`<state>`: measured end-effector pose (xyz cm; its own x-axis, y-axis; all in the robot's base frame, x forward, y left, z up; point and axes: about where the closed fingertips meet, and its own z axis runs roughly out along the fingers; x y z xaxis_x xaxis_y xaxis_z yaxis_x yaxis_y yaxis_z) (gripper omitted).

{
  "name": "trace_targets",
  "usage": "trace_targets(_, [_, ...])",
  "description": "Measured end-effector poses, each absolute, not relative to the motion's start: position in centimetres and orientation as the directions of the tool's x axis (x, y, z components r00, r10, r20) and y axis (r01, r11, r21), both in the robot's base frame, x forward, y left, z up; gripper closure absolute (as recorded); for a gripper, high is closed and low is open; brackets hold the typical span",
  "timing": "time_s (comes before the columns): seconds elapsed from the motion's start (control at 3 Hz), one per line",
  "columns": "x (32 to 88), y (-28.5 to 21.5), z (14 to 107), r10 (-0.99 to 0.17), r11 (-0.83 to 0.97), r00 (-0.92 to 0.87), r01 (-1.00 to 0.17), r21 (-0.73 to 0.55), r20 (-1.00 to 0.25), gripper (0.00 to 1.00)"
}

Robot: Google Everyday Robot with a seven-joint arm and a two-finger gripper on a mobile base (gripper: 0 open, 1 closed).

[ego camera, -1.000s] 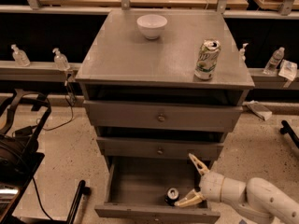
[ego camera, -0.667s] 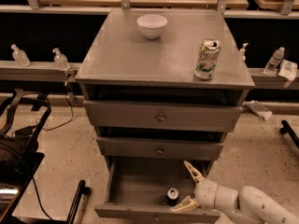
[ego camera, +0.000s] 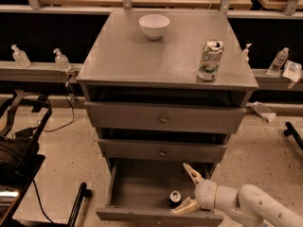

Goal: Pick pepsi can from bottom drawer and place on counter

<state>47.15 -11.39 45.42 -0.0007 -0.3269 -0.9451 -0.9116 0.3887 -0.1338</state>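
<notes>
Tool [ego camera: 179, 189] nearer, agape, perhaps astride pepsi can [ego camera: 174, 197]

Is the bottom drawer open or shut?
Open. The bottom drawer is pulled out, so you see the pepsi can standing inside. The gripper sits open in the drawer, right by the can.

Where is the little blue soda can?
Low in the camera view, the soda can stands in the open bottom drawer, near its front right corner, right beside the robot's open claw.
</notes>
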Motion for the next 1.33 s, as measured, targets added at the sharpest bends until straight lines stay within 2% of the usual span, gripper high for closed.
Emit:
trace_targets(0.67, [50.7, -11.8, 38.7, -0.391, 0.377, -0.065, -0.921, -0.095, -0.918, 0.0])
trace_targets(1.33, [51.8, -12.1, 33.9, -0.41, 0.388, -0.112, -0.919, -0.062, -0.905, 0.0])
